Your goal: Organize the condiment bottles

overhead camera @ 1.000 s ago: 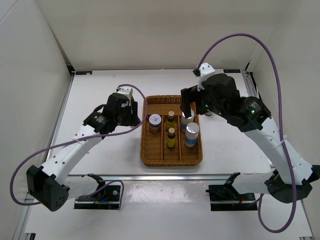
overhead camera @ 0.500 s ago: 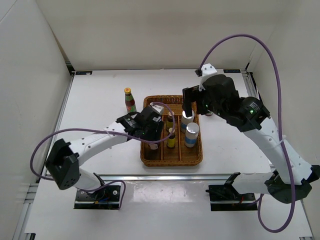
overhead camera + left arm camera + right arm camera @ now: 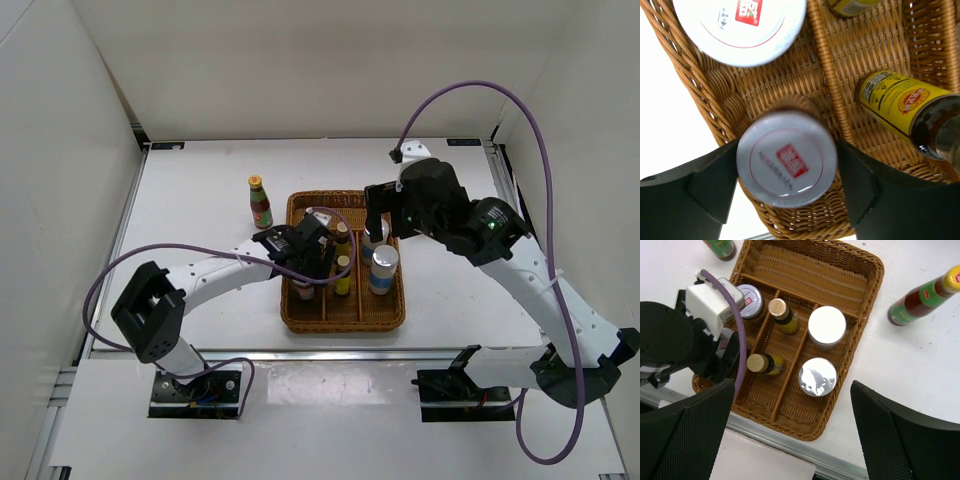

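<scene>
Top external view: the wicker tray (image 3: 345, 322) sits mid-table, with three lanes running from twelve to six o'clock. The left gripper (image 3: 788, 152) is down in the left lane, toward the six o'clock end. Its fingers (image 3: 705, 185) stand at nine and three o'clock of the near jar (image 3: 786, 158), just beside the lid. I cannot tell whether they press it. That jar stands upright with its long axis vertical and its lid facing the wrist camera. The far jar (image 3: 740, 25) stands upright at its twelve o'clock, in the same lane.

The far brown bottle (image 3: 777, 307) and near brown bottle (image 3: 756, 362) stand in the middle lane, yellow caps up. The far shaker (image 3: 827, 326) and near shaker (image 3: 817, 376) stand in the right lane, lids up.

The left tall bottle (image 3: 260, 201) stands upright on the table at the tray's ten o'clock, cap up. The right tall bottle (image 3: 922, 295) is on the table at the tray's two o'clock.

The right gripper (image 3: 791, 385) hangs above the tray, its pincer wide and holding nothing.
</scene>
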